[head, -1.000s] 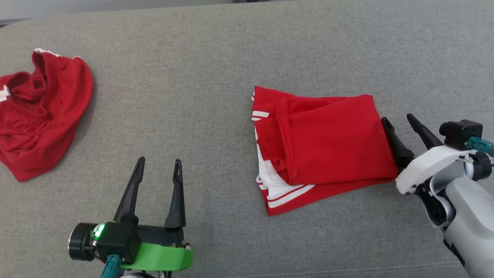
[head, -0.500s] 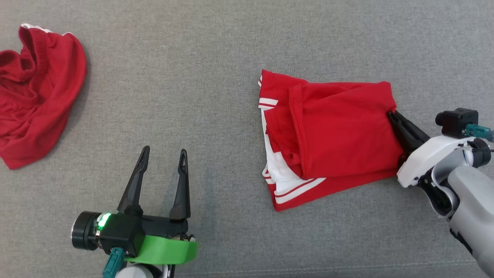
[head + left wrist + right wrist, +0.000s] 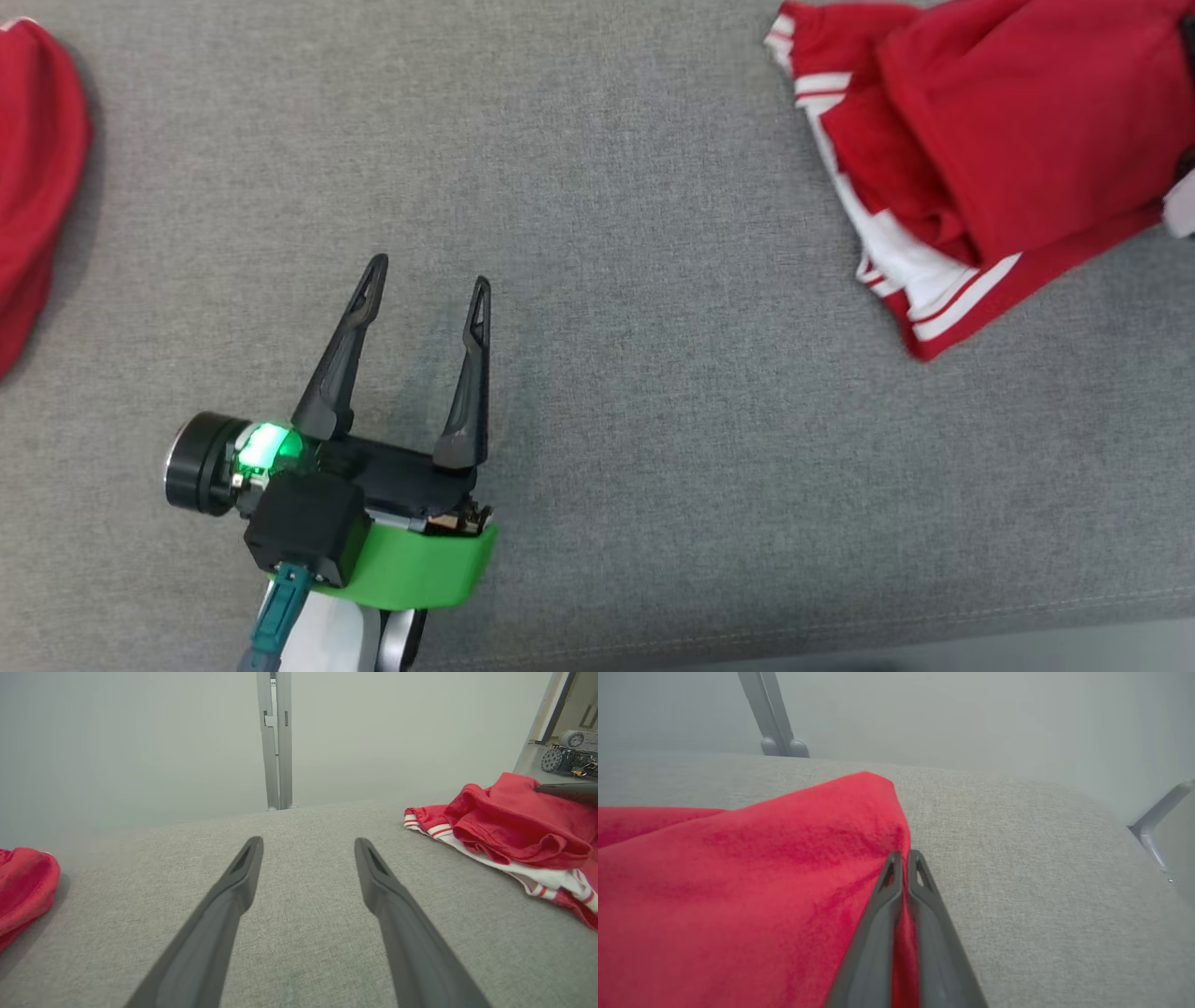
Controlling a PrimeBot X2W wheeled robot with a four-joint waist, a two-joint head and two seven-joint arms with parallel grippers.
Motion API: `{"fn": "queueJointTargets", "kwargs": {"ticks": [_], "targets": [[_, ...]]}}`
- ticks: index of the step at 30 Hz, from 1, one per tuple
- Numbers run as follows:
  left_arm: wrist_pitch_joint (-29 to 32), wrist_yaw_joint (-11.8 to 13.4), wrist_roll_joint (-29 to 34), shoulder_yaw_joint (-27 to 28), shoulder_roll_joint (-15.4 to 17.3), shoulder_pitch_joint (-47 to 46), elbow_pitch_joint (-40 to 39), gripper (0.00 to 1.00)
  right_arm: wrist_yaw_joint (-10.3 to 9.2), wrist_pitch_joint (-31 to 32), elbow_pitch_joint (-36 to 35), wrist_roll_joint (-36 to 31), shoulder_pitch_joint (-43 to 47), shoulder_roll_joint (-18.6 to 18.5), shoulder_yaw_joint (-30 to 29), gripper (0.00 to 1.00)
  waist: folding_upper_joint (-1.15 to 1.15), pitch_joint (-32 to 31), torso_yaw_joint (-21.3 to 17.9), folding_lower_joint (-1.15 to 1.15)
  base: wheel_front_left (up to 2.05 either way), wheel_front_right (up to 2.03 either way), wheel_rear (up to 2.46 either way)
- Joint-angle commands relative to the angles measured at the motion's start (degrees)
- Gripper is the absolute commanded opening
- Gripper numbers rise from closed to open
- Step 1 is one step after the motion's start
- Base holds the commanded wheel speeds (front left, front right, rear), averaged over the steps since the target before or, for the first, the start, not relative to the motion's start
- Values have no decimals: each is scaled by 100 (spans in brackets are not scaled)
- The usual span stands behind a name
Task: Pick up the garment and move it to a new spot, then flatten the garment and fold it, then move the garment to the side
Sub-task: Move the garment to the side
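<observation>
The garment (image 3: 1008,140) is red with white stripes and lies folded on the grey cushion at the top right of the head view. My right gripper (image 3: 904,855) is shut on its right edge, with red cloth pinched between the fingers. In the left wrist view the garment (image 3: 514,821) lies at the right, with one dark right finger (image 3: 565,791) resting on top of it. My left gripper (image 3: 428,273) hovers open over bare cushion at the lower left, well apart from the garment, and nothing is between its fingers (image 3: 233,896).
A second red garment (image 3: 37,168) lies crumpled at the far left edge. The grey cushion (image 3: 653,392) ends in a front edge (image 3: 934,644) at the bottom right. A grey post (image 3: 275,742) stands behind the cushion, and a small tracked machine (image 3: 570,756) sits far right.
My right gripper's fingers have closed on the garment's right edge. The head view has shifted, so the garment now sits higher and further right. The left gripper stays open.
</observation>
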Motion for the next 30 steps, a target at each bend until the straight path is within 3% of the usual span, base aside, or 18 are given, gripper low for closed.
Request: {"fn": "queueJointTargets", "kwargs": {"ticks": [1, 12, 20, 22, 24, 30], "targets": [[-2, -40, 87, -12, 34, -179, -73, 100, -13, -47, 64, -44, -171, -128, -107, 0, 0, 501, -275, 0, 0, 0, 0], [-2, -212, 363, -164, 333, -616, -400, 100, -13, -153, 482, -394, -791, -911, -1055, 0, 0, 1286, -618, 0, 0, 0, 0], [-2, -227, 418, -234, 521, -759, -412, 100, -13, -171, 681, -921, -1214, -1206, -1668, 0, 0, 1578, -646, 0, 0, 0, 0], [0, -223, 405, -262, 537, -791, -375, 100, -13, -173, 775, -1160, -1373, -1218, -1881, 100, 0, 1596, -636, 0, 0, 0, 0], [2, -219, 385, -305, 528, -834, -326, 100, -13, -176, 657, -1525, -1501, -1125, -2094, 100, 0, 1559, -607, 0, 0, 0, 0], [2, -105, 266, -398, 417, -779, -268, 100, -13, -173, 55, -2388, -882, -246, -2607, 100, 0, 1025, -487, 0, 0, 0, 0]]}}
